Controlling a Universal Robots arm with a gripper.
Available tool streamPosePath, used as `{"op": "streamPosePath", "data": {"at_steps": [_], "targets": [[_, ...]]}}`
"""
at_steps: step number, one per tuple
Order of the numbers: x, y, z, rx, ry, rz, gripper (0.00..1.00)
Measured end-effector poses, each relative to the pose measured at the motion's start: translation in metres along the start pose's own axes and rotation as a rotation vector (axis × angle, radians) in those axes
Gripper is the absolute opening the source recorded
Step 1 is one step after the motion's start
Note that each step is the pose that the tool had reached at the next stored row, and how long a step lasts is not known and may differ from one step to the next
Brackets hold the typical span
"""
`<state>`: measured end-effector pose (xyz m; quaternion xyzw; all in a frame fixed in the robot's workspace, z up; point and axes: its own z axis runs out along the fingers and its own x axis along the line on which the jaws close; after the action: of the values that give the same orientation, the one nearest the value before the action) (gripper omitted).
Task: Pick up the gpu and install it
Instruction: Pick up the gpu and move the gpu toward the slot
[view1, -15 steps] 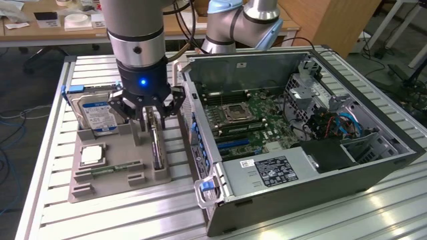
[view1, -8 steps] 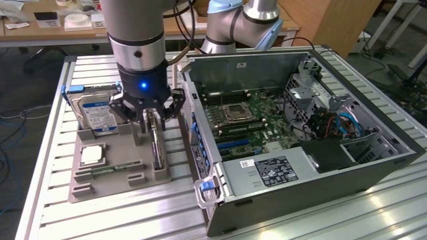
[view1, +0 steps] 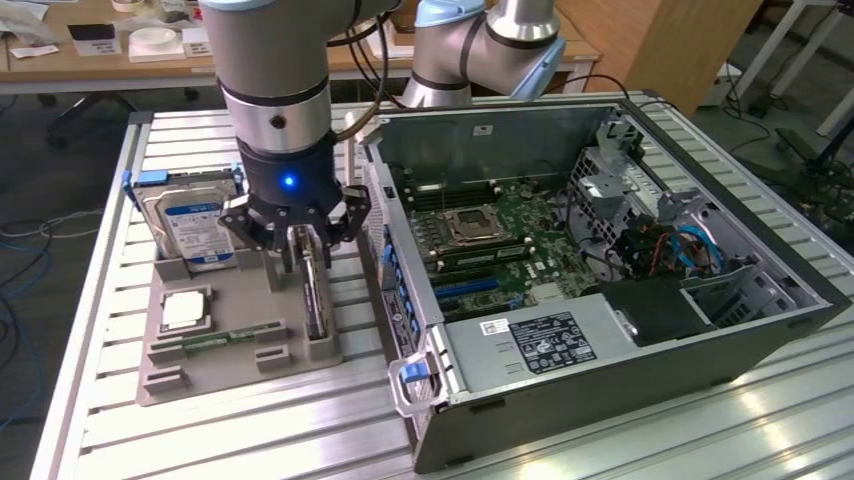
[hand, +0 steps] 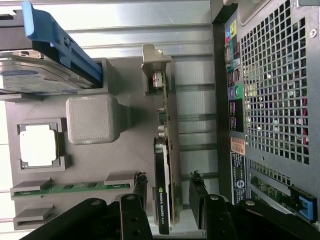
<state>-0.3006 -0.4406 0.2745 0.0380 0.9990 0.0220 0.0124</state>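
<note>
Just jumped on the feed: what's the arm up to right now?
The arm's gripper sits low over the gpu, which stands on edge in a slot of the grey parts holder. The fingers are open and straddle the card, one on each side with a gap showing, so nothing is gripped yet and the gpu is not lifted. The open computer case lies beside the holder, on the exterior view's right.

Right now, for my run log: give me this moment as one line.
phase: pre-grasp | pincer: open, straddling gpu | gpu: on edge in gray holder, not lifted | computer case: open, gpu not installed
</note>
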Motion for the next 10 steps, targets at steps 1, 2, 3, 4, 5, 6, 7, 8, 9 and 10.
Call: {"op": "streamPosePath", "data": {"at_steps": [1, 2, 3, 4, 5, 6, 7, 8, 9, 10], "targets": [[0.0, 0.0, 0.0, 0.0001, 0.0, 0.0, 0.47], [0.0, 0.0, 0.0002, 0.0001, 0.0001, 0.0, 0.47], [0.0, 0.0, 0.0007, -0.0001, -0.0002, 0.0, 0.47], [0.001, 0.0, 0.0015, -0.0003, -0.0003, 0.0, 0.47], [0.001, -0.0001, 0.0029, -0.0003, -0.0003, 0.0, 0.47], [0.001, -0.0002, 0.0048, -0.0002, -0.0002, 0.0, 0.47], [0.001, -0.0003, 0.0065, -0.0001, -0.0002, 0.0, 0.47], [0.001, -0.0004, 0.0083, -0.0001, -0.0001, 0.0, 0.47], [0.001, -0.0004, 0.01, -0.0001, -0.0001, 0.0, 0.47], [0.001, -0.0005, 0.0114, -0.0001, -0.0001, 0.0, 0.47]]}}
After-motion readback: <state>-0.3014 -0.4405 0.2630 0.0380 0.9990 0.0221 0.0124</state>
